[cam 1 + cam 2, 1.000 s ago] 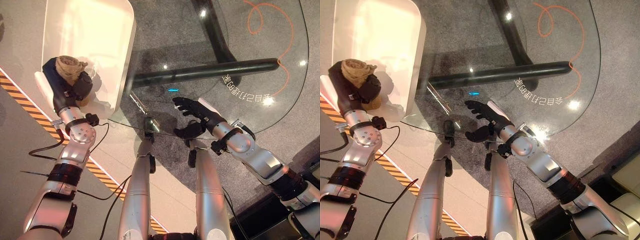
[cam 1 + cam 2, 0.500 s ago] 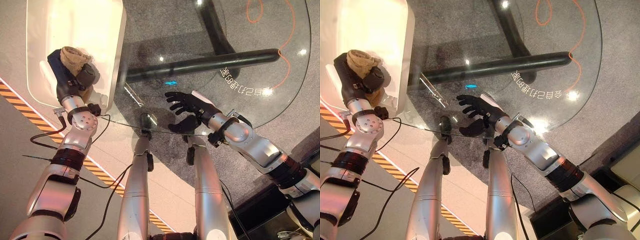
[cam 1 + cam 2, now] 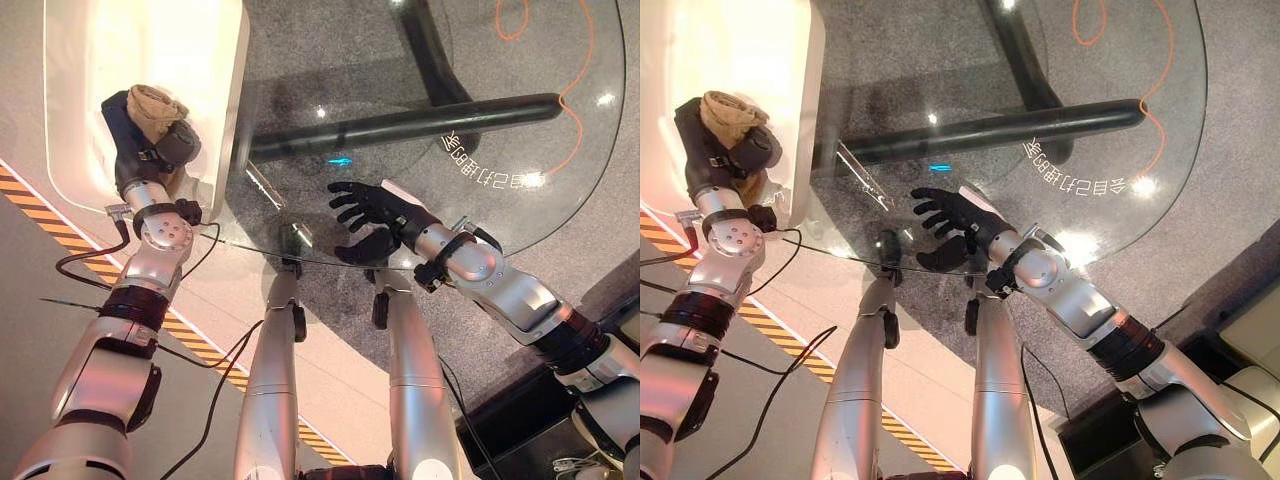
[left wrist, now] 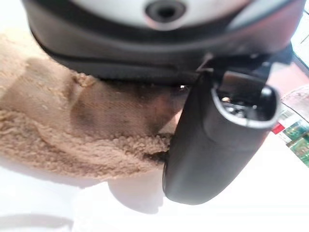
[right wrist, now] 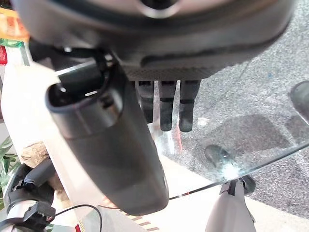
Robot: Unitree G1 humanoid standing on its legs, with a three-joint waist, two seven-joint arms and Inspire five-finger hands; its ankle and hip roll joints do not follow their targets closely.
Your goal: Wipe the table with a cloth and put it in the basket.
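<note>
- The right hand [image 3: 375, 215] hangs over the near edge of the glass table [image 3: 520, 120], fingers spread and relaxed, thumb apart from them, holding nothing
- In the right wrist view its fingers [image 5: 166, 108] point straight out over the glass, with the grey speckled floor [image 5: 270, 87] showing through the tabletop
- The left hand [image 3: 150, 150] is off to the left, over the white basket [image 3: 200, 60] that stands on the left part of the table
- Its fingers and thumb are curled round the tan cloth [image 3: 155, 103], which is bunched up and sticks out past the top of the fist
- In the left wrist view the fuzzy cloth [image 4: 72, 135] is pressed between the palm and the thumb [image 4: 212, 140], above the basket's white inside
- Farther off, a dark table leg [image 3: 400, 125] shows through the glass, and an orange squiggle [image 3: 570, 60] marks the far right part of the tabletop
</note>
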